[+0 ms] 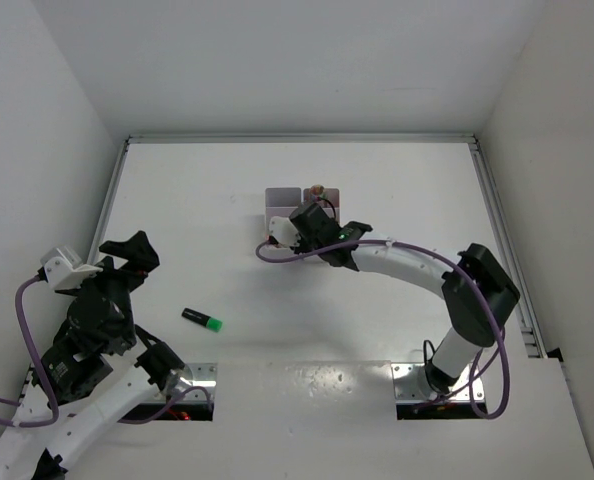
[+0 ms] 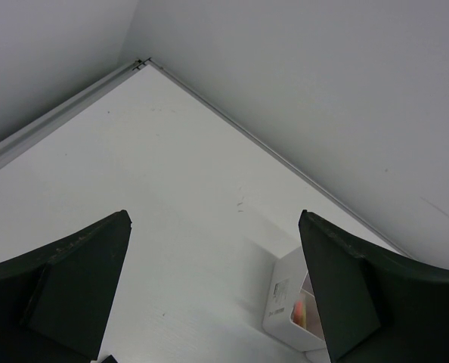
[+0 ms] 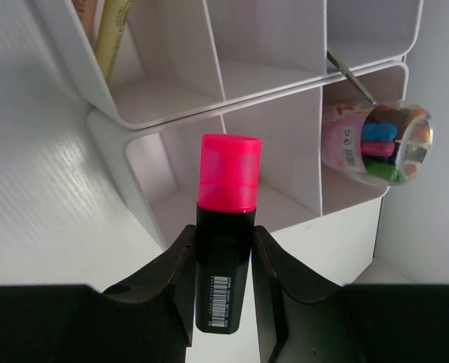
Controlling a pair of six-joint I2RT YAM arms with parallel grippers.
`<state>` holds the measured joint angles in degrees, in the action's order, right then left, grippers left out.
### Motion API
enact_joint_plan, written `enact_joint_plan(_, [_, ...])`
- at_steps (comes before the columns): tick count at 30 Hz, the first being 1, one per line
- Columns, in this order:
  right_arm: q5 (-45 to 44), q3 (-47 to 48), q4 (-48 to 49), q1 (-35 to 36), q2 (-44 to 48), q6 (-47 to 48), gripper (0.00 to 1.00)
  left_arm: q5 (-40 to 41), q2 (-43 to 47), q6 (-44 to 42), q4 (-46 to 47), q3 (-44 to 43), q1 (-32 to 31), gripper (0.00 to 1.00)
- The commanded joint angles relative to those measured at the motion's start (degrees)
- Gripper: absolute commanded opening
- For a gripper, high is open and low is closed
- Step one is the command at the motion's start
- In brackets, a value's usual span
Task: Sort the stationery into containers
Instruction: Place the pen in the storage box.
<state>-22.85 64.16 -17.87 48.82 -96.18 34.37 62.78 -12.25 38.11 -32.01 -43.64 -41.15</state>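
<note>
My right gripper (image 3: 223, 236) is shut on a pink highlighter (image 3: 227, 181) with a black body, cap pointing into a lower middle compartment of the white organiser tray (image 3: 315, 128). Tan and peach sticks (image 3: 109, 30) stand in an upper left compartment. A clear tube of coloured pieces (image 3: 379, 140) lies in the right compartment. In the top view the right gripper (image 1: 305, 218) hovers over the tray (image 1: 280, 198). A green highlighter (image 1: 203, 320) lies on the table near the left arm. My left gripper (image 1: 127, 250) (image 2: 215, 219) is open and empty, raised at the left.
White walls enclose the table, with a metal rail (image 1: 297, 138) along the back. The left wrist view shows the tray's corner (image 2: 285, 299) ahead at the right. The arm bases (image 1: 417, 385) sit at the near edge.
</note>
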Motion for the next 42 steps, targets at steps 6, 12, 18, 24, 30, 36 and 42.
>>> enact_joint_plan(6, [4.04,0.44,4.6,-2.5,0.56,1.31,0.0,-0.12,0.04,-0.84,1.69,0.13,0.54,0.99])
enact_joint_plan(12, [7.65,1.49,4.6,-3.03,-0.5,1.31,0.0,-0.12,0.03,-0.84,1.69,0.13,0.54,0.99])
enact_joint_plan(18, [12.22,2.02,6.44,-3.55,-1.03,0.79,0.01,-0.12,0.03,-0.84,1.69,0.13,0.54,0.99])
enact_joint_plan(24, [14.93,1.32,9.69,-4.69,-1.03,1.4,0.01,-0.12,0.03,-0.84,1.69,0.13,0.54,0.99])
enact_joint_plan(30, [17.57,-0.44,13.12,-6.45,-1.03,1.93,0.01,-0.12,0.03,-0.84,1.69,0.13,0.54,0.99])
enact_joint_plan(36, [21.08,-2.2,13.12,-8.12,-0.5,1.93,0.04,-0.12,0.03,-0.84,1.69,0.13,0.54,0.99])
enact_joint_plan(42, [24.78,-4.48,13.65,-9.79,1.17,0.79,0.08,-0.12,0.03,-0.84,1.69,0.13,0.54,0.99])
